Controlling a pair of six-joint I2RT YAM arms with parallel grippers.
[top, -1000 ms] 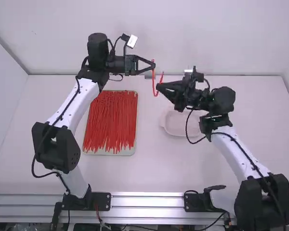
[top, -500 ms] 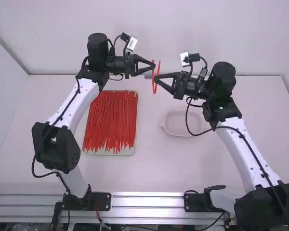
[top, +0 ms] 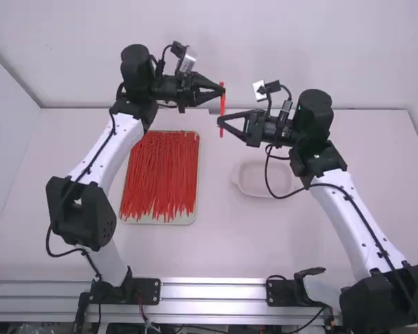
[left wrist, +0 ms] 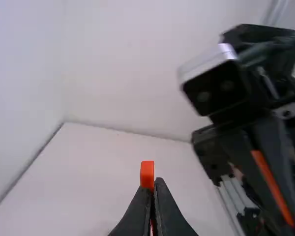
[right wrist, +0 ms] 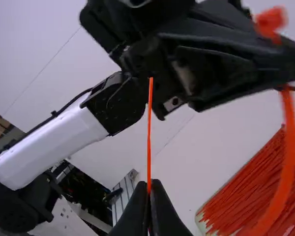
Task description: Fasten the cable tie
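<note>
Jaws on both arms are pressed shut: the left gripper point(top: 219, 89) pinches the head end of a red cable tie point(top: 222, 106), the right gripper point(top: 222, 127) its thin tail, and the tie hangs bent between them in the air. From here the tail could miss the head's slot, or slip from so slight a pinch, as the two grippers crowd together. Below lie the white table point(top: 216, 229), a mat of spare ties point(top: 160, 174) and a clear dish point(top: 256, 182), none obstructing.
</note>
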